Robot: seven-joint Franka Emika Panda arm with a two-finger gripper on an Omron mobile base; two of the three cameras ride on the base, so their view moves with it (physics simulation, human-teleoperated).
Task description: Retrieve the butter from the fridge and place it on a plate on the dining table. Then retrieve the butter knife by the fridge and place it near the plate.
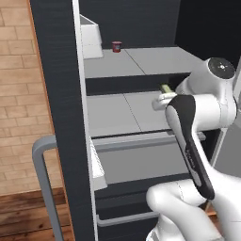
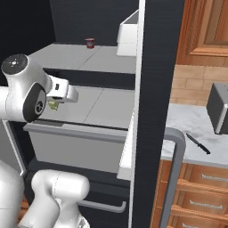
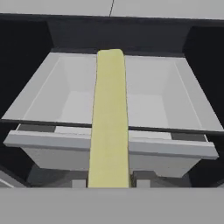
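With the tool (image 3: 109, 186) clamped on the butter (image 3: 109, 122) above the fridge (image 1: 61, 94) drawer, you should next withdraw clear of the fridge shelves.

Light is even and flat, as in a rendering; the fridge (image 1: 61, 94) interior is dark at the back, its shelves (image 1: 141, 61) pale grey; no glare, hardly any shadows (edges slightly soft); the butter (image 3: 109, 118) looks sharp.

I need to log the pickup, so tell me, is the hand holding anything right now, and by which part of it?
The hand holds the butter by its near end; the rest of the stick juts forward over the open fridge drawer.
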